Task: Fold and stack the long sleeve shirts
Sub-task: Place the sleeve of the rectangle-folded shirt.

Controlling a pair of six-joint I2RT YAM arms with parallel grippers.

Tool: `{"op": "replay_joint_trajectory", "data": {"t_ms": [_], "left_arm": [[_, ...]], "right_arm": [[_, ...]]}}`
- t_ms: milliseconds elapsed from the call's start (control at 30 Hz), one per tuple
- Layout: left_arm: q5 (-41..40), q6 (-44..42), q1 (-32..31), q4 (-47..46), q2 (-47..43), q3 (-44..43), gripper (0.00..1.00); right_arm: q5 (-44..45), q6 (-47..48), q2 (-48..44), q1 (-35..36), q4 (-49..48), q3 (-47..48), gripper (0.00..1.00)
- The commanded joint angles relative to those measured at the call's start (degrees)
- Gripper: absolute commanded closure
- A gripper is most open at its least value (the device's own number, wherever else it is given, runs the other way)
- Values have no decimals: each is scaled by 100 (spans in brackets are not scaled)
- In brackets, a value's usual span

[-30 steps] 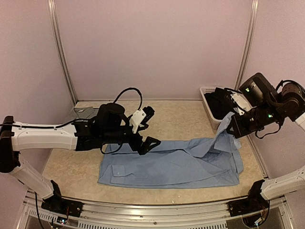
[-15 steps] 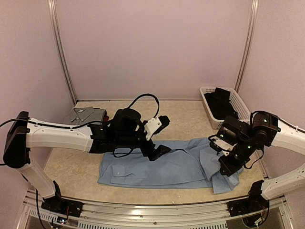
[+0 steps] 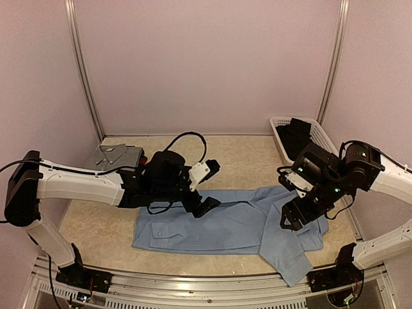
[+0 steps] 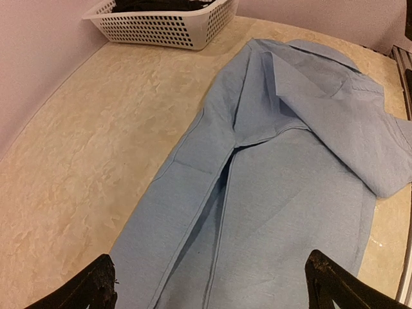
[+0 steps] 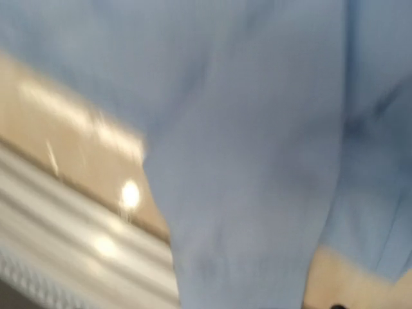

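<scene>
The light blue long sleeve shirt (image 3: 219,225) lies spread across the table, and one sleeve (image 3: 293,267) trails to the front edge. My left gripper (image 3: 209,187) hovers open over the shirt's far edge, near the middle. Its view shows the shirt (image 4: 290,193) between wide-apart fingertips (image 4: 103,286) that hold nothing. My right gripper (image 3: 288,219) hangs low over the shirt's bunched right end. Its view is blurred and filled with blue cloth (image 5: 257,161). No fingers show closed there, so it reads as open. A grey folded shirt (image 3: 116,154) sits at the back left, partly behind my left arm.
A white mesh basket (image 3: 278,121) with dark clothing (image 3: 299,138) stands at the back right, also seen as the basket (image 4: 161,29) in the left wrist view. The metal rail of the table's front edge (image 3: 212,280) runs just below the trailing sleeve.
My right arm swung down from near the basket to low over the shirt's right end and let go of the sleeve, which now lies toward the front edge. The left gripper shifted slightly right.
</scene>
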State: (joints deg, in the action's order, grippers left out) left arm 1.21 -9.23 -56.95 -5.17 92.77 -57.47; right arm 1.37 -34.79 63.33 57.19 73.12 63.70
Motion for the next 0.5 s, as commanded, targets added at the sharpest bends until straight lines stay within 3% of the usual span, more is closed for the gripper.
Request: {"op": "replay_joint_trajectory", "data": {"t_ms": [0,100,300,467], "left_arm": [[-34,66,110,-151,-331,152,3],[-35,100,123,-172,-395,191,3],[-7,150,136,-126,-400,214,3],[13,161,149,-151,-397,243,3]], "right_arm": [[829,96,346,-932,-980,154,25],[599,397,523,-1963,-2087,-354,35],[312,718,1349,-2976,-3354,-872,26],[120,865,1815,-3456,-3932,-1173,25]]}}
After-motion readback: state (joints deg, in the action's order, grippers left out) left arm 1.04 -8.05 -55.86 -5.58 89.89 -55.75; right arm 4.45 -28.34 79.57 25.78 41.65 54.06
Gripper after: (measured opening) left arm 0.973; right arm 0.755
